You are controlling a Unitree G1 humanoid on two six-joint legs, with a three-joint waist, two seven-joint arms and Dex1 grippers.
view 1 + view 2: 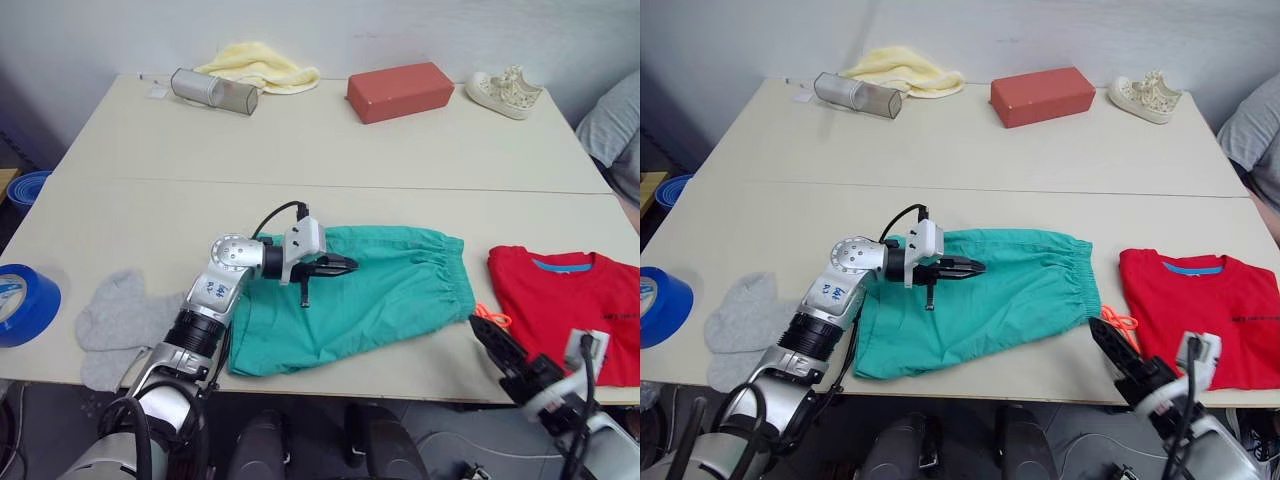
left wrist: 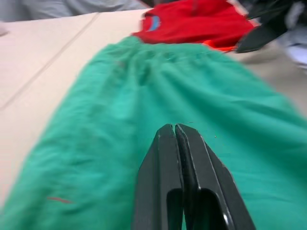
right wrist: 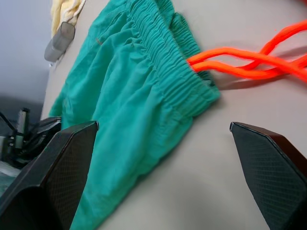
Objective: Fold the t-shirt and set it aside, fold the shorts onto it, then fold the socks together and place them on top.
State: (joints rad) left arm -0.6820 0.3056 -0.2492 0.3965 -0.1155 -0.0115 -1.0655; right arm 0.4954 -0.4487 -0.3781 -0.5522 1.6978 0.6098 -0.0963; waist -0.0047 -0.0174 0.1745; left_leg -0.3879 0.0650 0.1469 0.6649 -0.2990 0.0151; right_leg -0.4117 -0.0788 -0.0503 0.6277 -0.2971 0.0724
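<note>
Pressed together with nothing between them, the 2 black fingers of the left gripper (image 1: 345,265) hovered over the teal-green fabric shorts (image 1: 370,300), which lay flat near the front of the beige table (image 1: 330,150). Spread wide, the right gripper (image 1: 492,345) sat by the elastic waistband, empty. That arm's wrist view showed the neon orange drawstring (image 3: 249,60) trailing from the gathers in looped strands; the head view caught just a small orange bit. To the robot's right lay the folded bright red t-shirt (image 1: 560,300), its outer edge cut off by the frame. At the left front edge lay the light grey knit socks (image 1: 120,320), partly hidden behind the left arm.
</note>
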